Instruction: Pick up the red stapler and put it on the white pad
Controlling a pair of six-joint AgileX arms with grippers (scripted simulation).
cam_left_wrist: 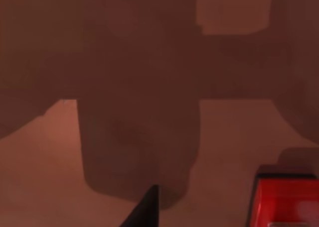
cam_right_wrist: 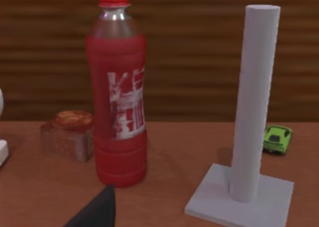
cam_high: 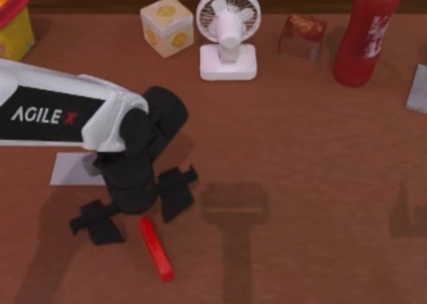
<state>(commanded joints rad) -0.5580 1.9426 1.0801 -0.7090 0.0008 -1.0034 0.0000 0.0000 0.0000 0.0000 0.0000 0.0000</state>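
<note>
Red stapler (cam_high: 155,248) is seen lying on the table, just beside the left gripper (cam_high: 137,219), whose fingers are spread open; the white pad (cam_high: 70,169) seems partly hidden under that arm.

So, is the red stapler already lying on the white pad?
No, the red stapler lies on the bare table, apart from the white pad, beside the left gripper.

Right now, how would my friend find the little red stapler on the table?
Find the white AgileX left arm at the table's left. Just below its black left gripper lies the slim bright red stapler, flat on brown wood. Unlike the tall red bottle, it's a short, label-free bar.
</note>
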